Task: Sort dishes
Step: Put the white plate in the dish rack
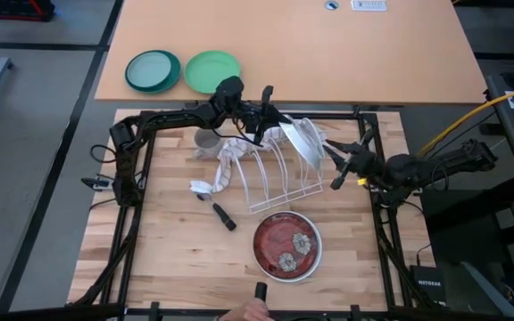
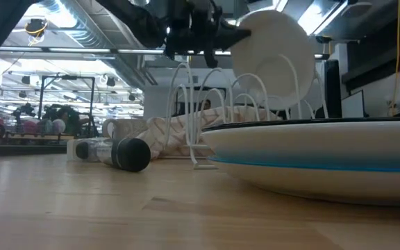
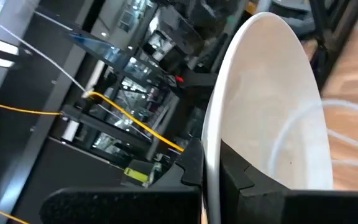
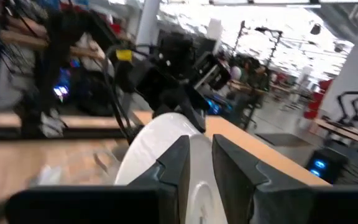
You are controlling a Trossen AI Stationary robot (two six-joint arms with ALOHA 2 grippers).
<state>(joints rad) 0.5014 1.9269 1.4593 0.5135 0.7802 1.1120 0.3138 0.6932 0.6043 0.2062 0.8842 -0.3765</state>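
Observation:
My left gripper point(image 1: 279, 125) is shut on a white plate point(image 1: 306, 140), which stands on edge over the far right end of the white wire rack point(image 1: 270, 178). The plate also shows in the low view point(image 2: 273, 55). My right gripper point(image 1: 335, 168) is open, level, close by the plate's right side, and its fingers frame the plate point(image 4: 160, 134) in the right wrist view. A red-flowered plate point(image 1: 286, 247) lies flat on the table near the front edge. A small grey cup point(image 1: 205, 141) stands left of the rack. My left gripper pinches the white plate's rim point(image 3: 211, 149) between its two fingers, one finger point(image 3: 188, 165) on the back and one point(image 3: 241, 171) on the hollow face. It comes level from the table's left. The plate stands nearly upright. I cannot tell whether its lower rim rests in the rack. My right gripper is by the plate's right edge point(image 1: 324, 152). I cannot tell whether it touches the plate.
A crumpled light cloth point(image 1: 226, 165) lies against the rack's left side. A black cylinder point(image 1: 224, 217) lies on the table in front of it. A teal plate point(image 1: 153, 69) and a green plate point(image 1: 212, 69) lie on the far table. A hand point(image 1: 248, 312) shows at the near edge.

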